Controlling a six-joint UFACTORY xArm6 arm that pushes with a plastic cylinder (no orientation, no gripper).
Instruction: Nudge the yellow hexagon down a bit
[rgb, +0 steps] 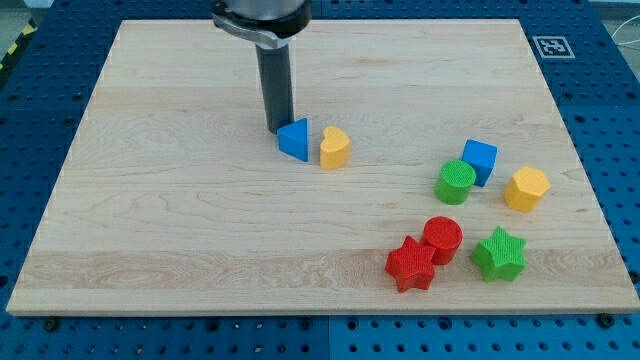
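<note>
While upright over the wooden board (180, 200), my tip (277, 130) touched the blue triangle (295, 138), itself just beside the yellow heart (335, 147). No jaws, only a bare rod. Yellow hexagon (526, 188) well apart, at the view's right, near the blue cube (480, 160). Black-and-white marker (552, 46), nothing readable.

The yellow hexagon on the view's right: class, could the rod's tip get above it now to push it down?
Probably yes. My tip sits beside the blue triangle, far to the view's left of the yellow hexagon. The board above the hexagon looks bare; only the blue cube stands near that path.
</note>
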